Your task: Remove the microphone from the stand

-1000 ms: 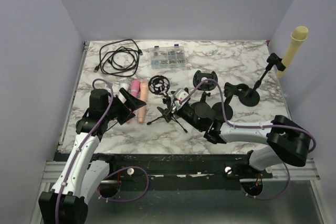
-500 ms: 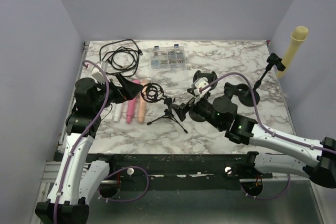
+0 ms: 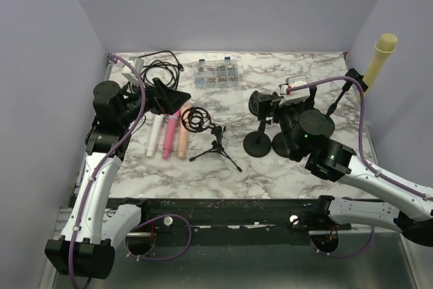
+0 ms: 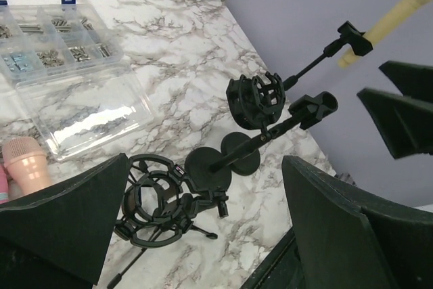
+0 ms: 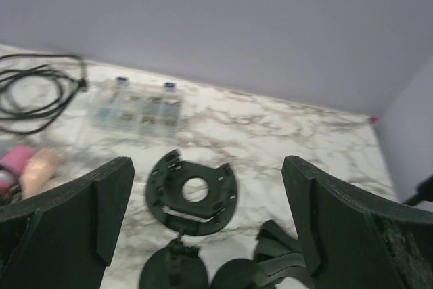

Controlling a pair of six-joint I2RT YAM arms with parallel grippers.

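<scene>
A cream microphone [image 3: 380, 53] sits in the clip of a tall black stand [image 3: 352, 80] at the far right; it also shows in the left wrist view [image 4: 408, 10]. My left gripper [image 3: 174, 100] is open and empty, raised above the empty shock mount on a small tripod [image 3: 197, 119], which lies between its fingers in the left wrist view [image 4: 157, 208]. My right gripper [image 3: 276, 107] is open and empty, raised near mid-table, facing another empty shock mount [image 5: 191, 191]. Both grippers are well away from the cream microphone.
White, pink and peach microphones [image 3: 167, 135] lie side by side left of the tripod. Two round-base stands [image 3: 257, 144] stand at the centre. A clear screw box [image 3: 216, 74] and a coiled black cable [image 3: 154, 72] are at the back.
My left gripper rose and drew back from the loose microphones. My right arm swung up and right, away from the tripod stand, to above the round-base stands. Both stayed open.
</scene>
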